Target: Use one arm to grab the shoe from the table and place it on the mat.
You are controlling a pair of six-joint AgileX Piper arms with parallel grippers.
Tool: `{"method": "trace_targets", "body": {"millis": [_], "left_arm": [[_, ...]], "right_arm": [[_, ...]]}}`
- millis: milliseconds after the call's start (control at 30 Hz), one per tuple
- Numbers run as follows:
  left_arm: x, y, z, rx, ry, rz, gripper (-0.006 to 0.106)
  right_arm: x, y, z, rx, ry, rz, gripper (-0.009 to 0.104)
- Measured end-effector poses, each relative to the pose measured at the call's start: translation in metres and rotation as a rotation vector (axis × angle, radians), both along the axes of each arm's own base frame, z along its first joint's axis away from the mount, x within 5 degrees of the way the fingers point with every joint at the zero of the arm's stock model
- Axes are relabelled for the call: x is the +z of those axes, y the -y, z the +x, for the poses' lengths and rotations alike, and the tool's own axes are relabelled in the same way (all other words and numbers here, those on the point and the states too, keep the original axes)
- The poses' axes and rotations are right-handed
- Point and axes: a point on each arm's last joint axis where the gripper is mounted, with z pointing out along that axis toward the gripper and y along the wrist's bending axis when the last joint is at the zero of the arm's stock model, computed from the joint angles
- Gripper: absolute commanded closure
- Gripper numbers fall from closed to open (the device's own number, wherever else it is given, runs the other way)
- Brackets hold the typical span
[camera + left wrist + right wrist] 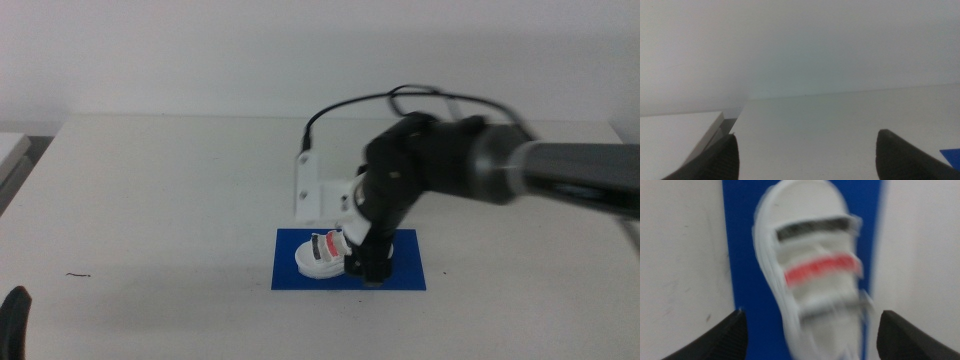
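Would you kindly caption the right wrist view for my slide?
Right gripper, jaws spread, above the white shoe lying on the blue mat.

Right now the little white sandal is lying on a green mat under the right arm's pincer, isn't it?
Not quite: the mat is deep blue, not green, as the middle view shows. The sandal does lie on it under the right pincer.

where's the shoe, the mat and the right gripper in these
shoe (322,254), middle view, on its strapped upper
mat (405,272), middle view, on bare blue right of the shoe
right gripper (812,330), right wrist view, midway between its open jaws, over the shoe's near end
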Motion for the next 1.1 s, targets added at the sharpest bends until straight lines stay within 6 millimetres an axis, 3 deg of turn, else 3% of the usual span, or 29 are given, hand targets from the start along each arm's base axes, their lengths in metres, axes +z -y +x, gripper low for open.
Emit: {"method": "trace_targets", "body": {"millis": [133, 233, 300, 400, 600, 833, 1100], "left_arm": [[0.000, 0.000, 0.000, 0.000, 0.000, 0.000, 0.007], [0.000, 0.000, 0.000, 0.000, 0.000, 0.000, 0.007], [0.000, 0.000, 0.000, 0.000, 0.000, 0.000, 0.007], [0.000, 0.000, 0.000, 0.000, 0.000, 0.000, 0.007], [0.000, 0.000, 0.000, 0.000, 0.000, 0.000, 0.007], [0.000, 0.000, 0.000, 0.000, 0.000, 0.000, 0.007], [0.000, 0.000, 0.000, 0.000, 0.000, 0.000, 0.007]], "right_arm": [[0.056, 0.036, -0.032, -0.194, 0.101, 0.171, 0.029], [0.102, 0.092, -0.069, -0.442, 0.199, 0.360, 0.029], [0.115, 0.132, -0.101, -0.601, 0.260, 0.487, 0.029], [0.109, 0.176, -0.150, -0.773, 0.302, 0.676, 0.029], [0.089, 0.234, -0.221, -0.961, 0.446, 0.903, 0.030], [0.062, 0.258, -0.258, -1.100, 0.606, 1.015, 0.030], [0.046, 0.260, -0.269, -1.071, 0.707, 1.147, 0.030]]}}
